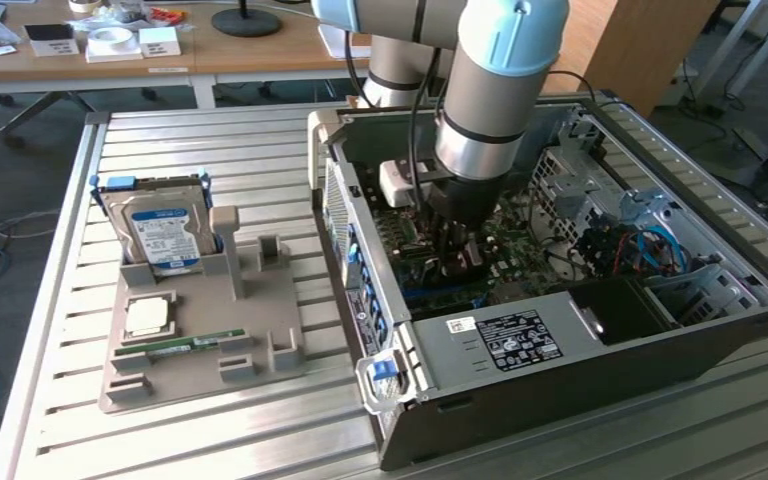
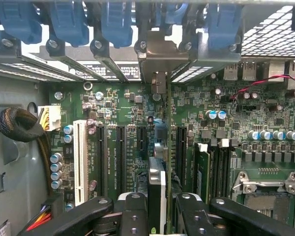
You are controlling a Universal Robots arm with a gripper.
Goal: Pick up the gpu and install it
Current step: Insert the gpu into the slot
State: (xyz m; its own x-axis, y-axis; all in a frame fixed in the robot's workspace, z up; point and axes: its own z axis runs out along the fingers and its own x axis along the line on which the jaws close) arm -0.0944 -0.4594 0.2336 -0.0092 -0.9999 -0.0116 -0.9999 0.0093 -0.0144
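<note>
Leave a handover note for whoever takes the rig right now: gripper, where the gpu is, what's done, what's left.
Gripper: down inside the open computer case, shut on the gpu.
gpu: held edge-on over the motherboard among the expansion slots, its bracket end toward the rear slot covers.
Done: card picked up and brought into the case.
Left: whether it is fully seated cannot be told; release is not yet done.
Parts tray on the table holds the hard drive.

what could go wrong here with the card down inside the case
1. The gpu, held edge-on in the gripper over the motherboard, could miss its slot and jam.
2. Its bracket sits near the blue latches; it could snag there.
</note>
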